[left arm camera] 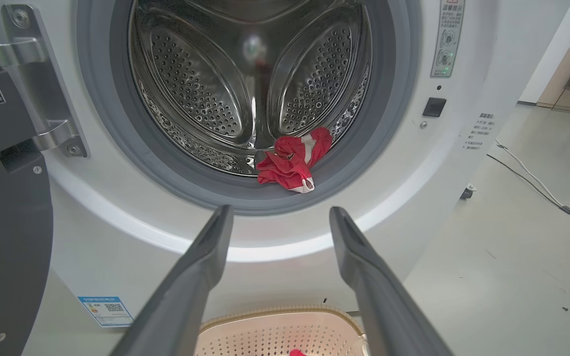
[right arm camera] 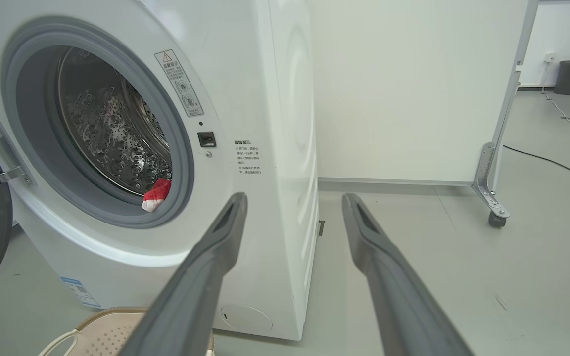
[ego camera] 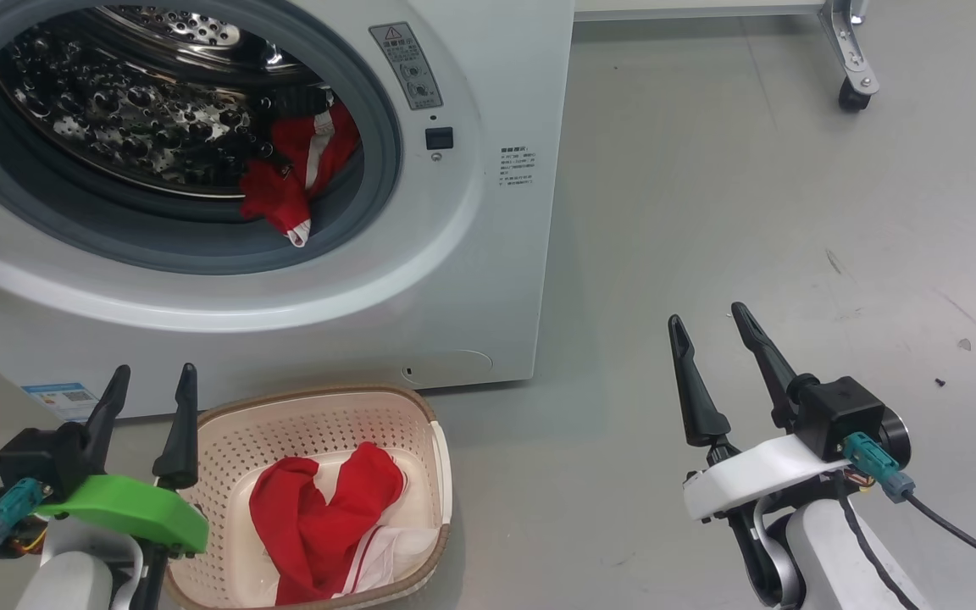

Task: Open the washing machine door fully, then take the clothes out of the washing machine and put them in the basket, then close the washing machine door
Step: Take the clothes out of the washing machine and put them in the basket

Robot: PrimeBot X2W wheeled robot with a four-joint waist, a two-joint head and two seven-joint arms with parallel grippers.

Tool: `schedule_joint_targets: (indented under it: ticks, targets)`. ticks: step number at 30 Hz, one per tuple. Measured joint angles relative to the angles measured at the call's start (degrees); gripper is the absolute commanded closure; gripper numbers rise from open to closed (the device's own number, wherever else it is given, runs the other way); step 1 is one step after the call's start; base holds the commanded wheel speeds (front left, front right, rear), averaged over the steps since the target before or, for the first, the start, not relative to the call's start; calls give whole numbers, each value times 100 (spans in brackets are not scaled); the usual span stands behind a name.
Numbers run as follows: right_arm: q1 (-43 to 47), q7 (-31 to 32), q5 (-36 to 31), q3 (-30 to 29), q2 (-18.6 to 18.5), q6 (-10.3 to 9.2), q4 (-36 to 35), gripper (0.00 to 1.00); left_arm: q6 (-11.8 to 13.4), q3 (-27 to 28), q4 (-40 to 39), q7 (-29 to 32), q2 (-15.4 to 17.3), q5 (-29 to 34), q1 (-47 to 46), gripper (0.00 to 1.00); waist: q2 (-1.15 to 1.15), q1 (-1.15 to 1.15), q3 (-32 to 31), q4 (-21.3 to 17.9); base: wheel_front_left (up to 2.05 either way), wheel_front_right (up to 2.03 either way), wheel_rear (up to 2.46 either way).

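Both your grippers rest low, fingers spread and empty: left gripper [ego camera: 155, 370] near the basket [ego camera: 318, 396] rim, right gripper [ego camera: 706, 313] over open floor [ego camera: 751, 212], one red garment [ego camera: 318, 508] in the basket, another garment [ego camera: 297, 169] at the washing machine [ego camera: 471, 254] drum's front edge, door [left arm camera: 13, 222] open at left.

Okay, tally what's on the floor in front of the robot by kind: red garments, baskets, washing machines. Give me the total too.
Red garments: 2, the drum garment and the basket garment
Basket: 1
Washing machine: 1
Total: 4
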Motion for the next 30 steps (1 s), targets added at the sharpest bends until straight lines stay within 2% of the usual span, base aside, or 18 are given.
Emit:
schedule_joint_targets:
  ticks: [11, 16, 30]
  targets:
    - [119, 0, 8, -125, 3, 36, -5, 0, 147, 378, -604, 0, -137, 87, 483, 0, 0, 0, -70, -43, 0, 0, 0]
    - [158, 0, 8, -267, 4, 33, -46, 0, 154, 388, -857, -1, -301, 186, 631, 0, 0, 0, -80, -4, 0, 0, 0]
    - [218, 0, 8, -349, 20, 41, -105, 0, 177, 567, -1325, -1, -432, 435, 1067, 0, 0, 0, -81, 64, 0, 0, 0]
